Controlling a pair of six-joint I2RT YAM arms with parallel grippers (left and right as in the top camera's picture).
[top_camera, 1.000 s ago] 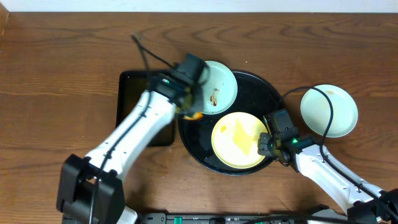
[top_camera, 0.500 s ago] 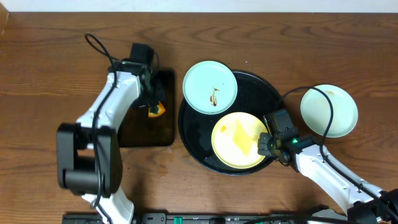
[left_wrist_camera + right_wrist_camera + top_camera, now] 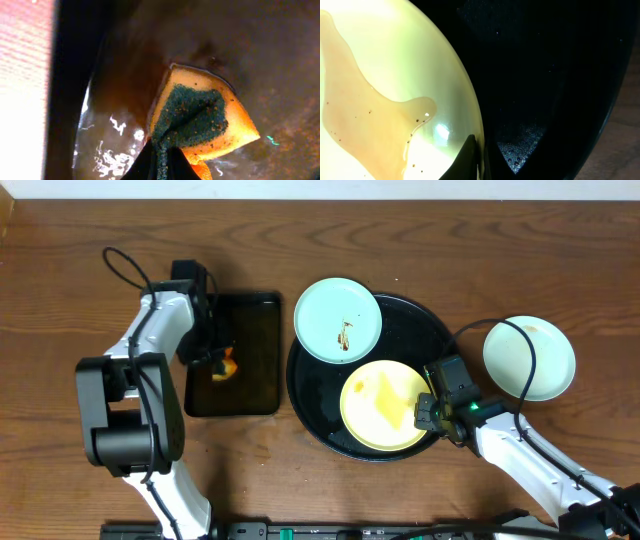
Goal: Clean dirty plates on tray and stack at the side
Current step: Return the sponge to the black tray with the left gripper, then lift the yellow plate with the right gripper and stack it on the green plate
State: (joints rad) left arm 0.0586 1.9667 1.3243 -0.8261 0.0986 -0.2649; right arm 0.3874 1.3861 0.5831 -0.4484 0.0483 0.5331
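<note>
**Left arm.** The left gripper (image 3: 160, 163) is closed narrowly on the dark green scouring face of an orange sponge (image 3: 202, 120). It holds the sponge low over the wet floor of the rectangular tray (image 3: 252, 330). The wrist view does not settle whether the sponge touches the floor. In the overhead view the arm reaches in from the tray's left edge.

**Right arm.** The right gripper (image 3: 480, 156) is pinched on the right-hand rim of the yellow plate (image 3: 380, 405), with one finger (image 3: 468, 156) lying on the plate's inner face. A pale brown film of sauce covers part of the plate.

**Plates.** The yellow plate lies in the lower half of the round tray (image 3: 425, 320). A blue plate (image 3: 330, 315) with a small brown smear overlaps the tray's upper-left rim. A second blue plate (image 3: 545, 365) stands on the table (image 3: 90, 250), just to the right of the round tray.
</note>
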